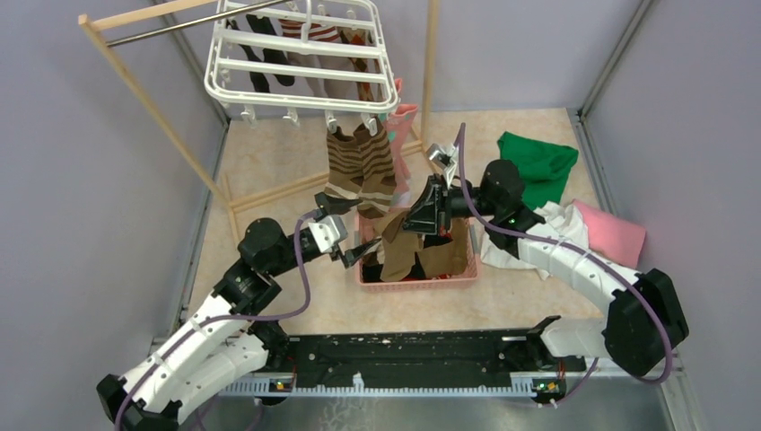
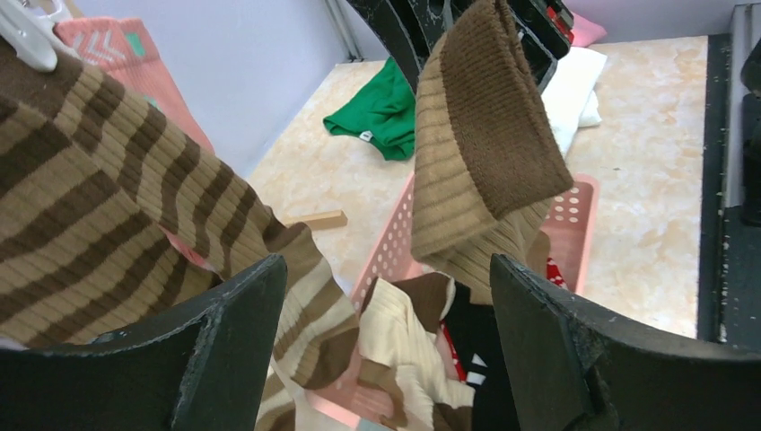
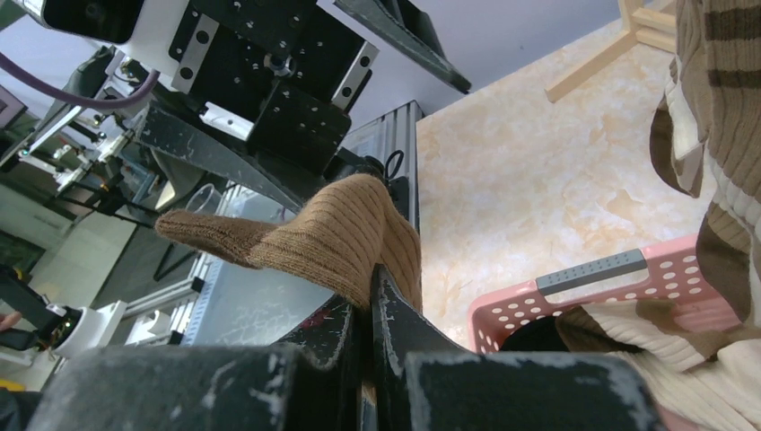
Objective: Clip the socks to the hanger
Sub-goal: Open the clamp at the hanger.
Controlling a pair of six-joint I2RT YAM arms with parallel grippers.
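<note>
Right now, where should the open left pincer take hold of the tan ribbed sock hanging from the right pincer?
Probably grip the tan ribbed sock by its darker brown end, sticking out beside the shut right pincer's tips, above the pink perforated basket. Come in level from the robot's left: the open left pincer faces it.

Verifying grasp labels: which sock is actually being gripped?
The plain tan-brown ribbed sock, pinched in the shut right gripper; the brown-cream striped socks hang clipped to the hanger.
</note>
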